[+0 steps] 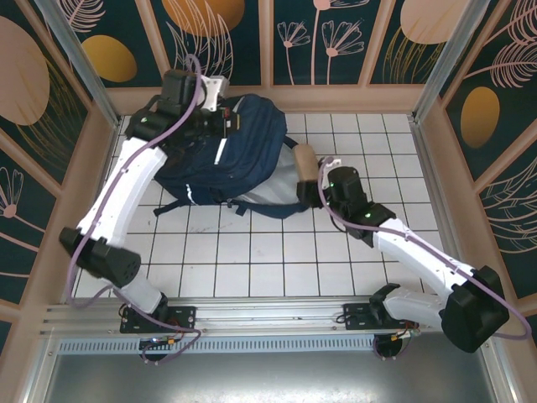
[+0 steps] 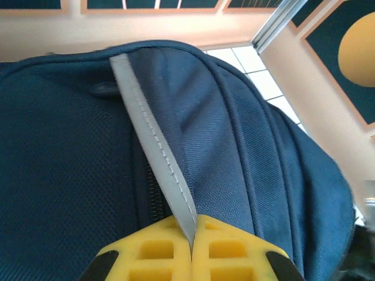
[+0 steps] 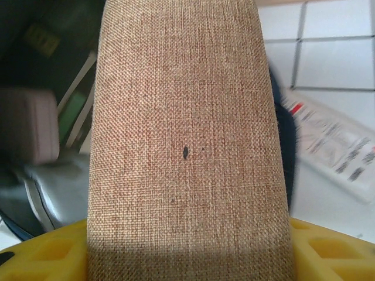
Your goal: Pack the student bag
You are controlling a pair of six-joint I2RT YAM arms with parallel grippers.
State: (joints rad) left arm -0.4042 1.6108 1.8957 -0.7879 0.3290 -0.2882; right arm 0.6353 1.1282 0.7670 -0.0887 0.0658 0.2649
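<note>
Right wrist: tan woven case point(image 3: 181, 146) hides student bag point(image 3: 283, 146); printed packet point(image 3: 334, 140) beside.

Left arm point(image 1: 126, 180) partly hides student bag point(image 1: 252, 138).

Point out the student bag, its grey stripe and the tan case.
student bag point(image 1: 256, 138), top external view, navy upper panel
grey stripe point(image 2: 156, 146), left wrist view, mid-length
tan case point(image 3: 181, 117), right wrist view, woven face

Matt woven tan case point(image 2: 58, 175) — coarse, rough-textured cloth case point(image 3: 181, 117).
</note>
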